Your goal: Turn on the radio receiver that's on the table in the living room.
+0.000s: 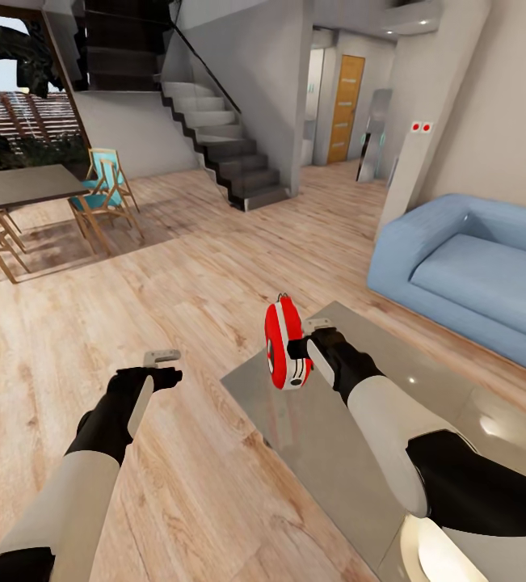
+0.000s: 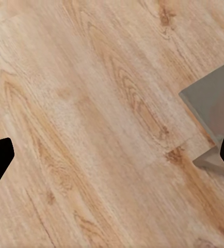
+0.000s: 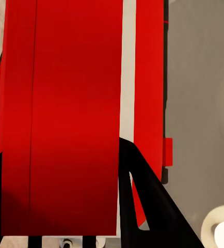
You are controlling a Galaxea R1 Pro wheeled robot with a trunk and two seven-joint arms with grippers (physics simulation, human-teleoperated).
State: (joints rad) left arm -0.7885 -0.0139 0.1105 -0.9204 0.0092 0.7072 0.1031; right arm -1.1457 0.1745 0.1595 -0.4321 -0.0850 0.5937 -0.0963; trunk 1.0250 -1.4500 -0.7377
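Right gripper clamped on the radio receiver, one dark finger lying across its red shell, holding it on edge above the tabletop near its 11 o'clock corner. Left gripper released, fingers apart over the plank floor. The receiver looks light, rigid and smooth-skinned — likely to slip, so a hold across the flat faces seems safest. No brand, label or lettering can be read.

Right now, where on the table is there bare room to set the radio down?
The table top is bare between the radio at its far corner and your right arm. It's crowded only at that corner, where the right fingers meet the radio. The sofa borders the far side.
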